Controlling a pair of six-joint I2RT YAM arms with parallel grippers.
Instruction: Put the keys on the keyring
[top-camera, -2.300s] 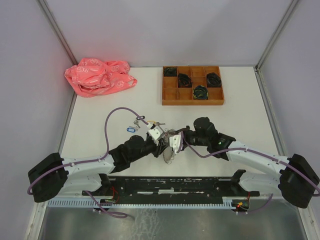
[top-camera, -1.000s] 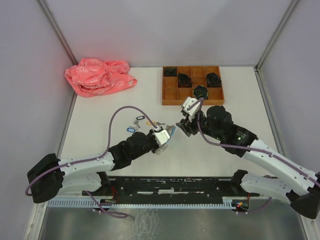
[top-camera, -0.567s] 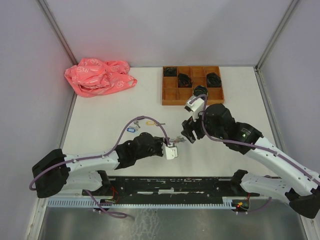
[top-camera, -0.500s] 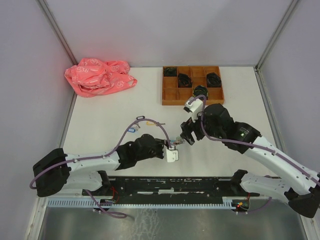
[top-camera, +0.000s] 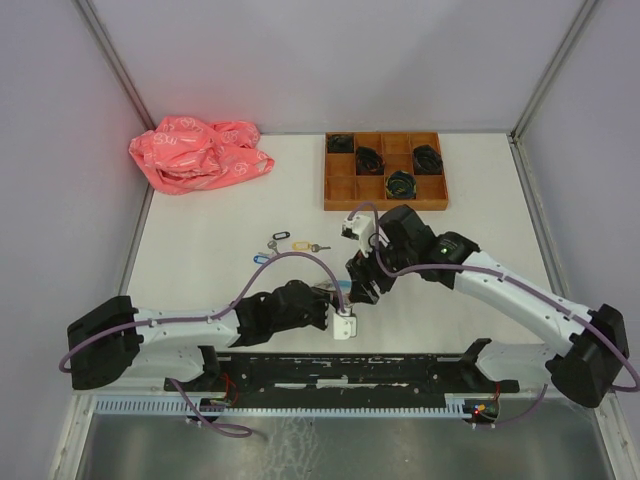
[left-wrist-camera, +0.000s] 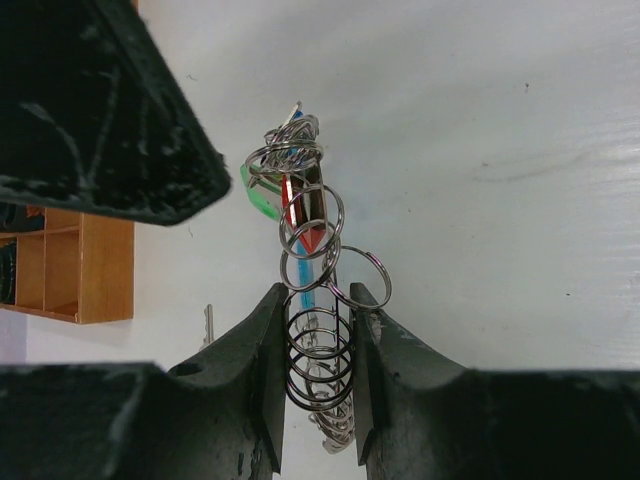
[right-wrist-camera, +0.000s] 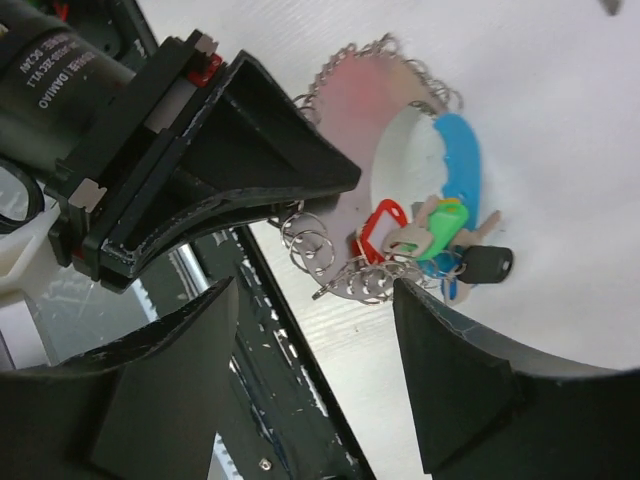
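Left wrist view: left pincer (left-wrist-camera: 318, 300) clenched on a stack of silvery split rings strung on the large hoop keyring with the light-blue curved section (left-wrist-camera: 318, 350). Position: over the white worktop (left-wrist-camera: 520, 120), close to its near edge, about midway along. Contact with the surface not confirmable. Grip on loose rings only, not on the hoop itself.

Right wrist view: right pincer (right-wrist-camera: 312, 300) released, nothing between the fingers (right-wrist-camera: 460, 390), hovering just above the hoop. Red, green and blue tags (right-wrist-camera: 385, 228) and a black fob (right-wrist-camera: 487, 265) bunched together on one side of the hoop.

Top external view: small silver keys with oblong plastic tags (top-camera: 278, 240) lying flat left of centre, well apart from the keyring. None picked up yet. Purple cable (top-camera: 290, 257) arching just beside the blue-tagged one. Wooden compartment tray (top-camera: 385, 170) at the far edge, crumpled pink bag (top-camera: 200, 152) in the far left corner; neither in the way.

Risks, judged:
- Slip or swivel of the hoop within the clamp, owing to purchase on sliding rings; orientation lost as a result.
- Knock from the right fingers on the bunched tags, owing to the tight spacing; swing, possible tangle.
- Drag of a key by the cable on any sweep of that arm.
- Poor pinch on a thin flat key against the worktop; likely skid.
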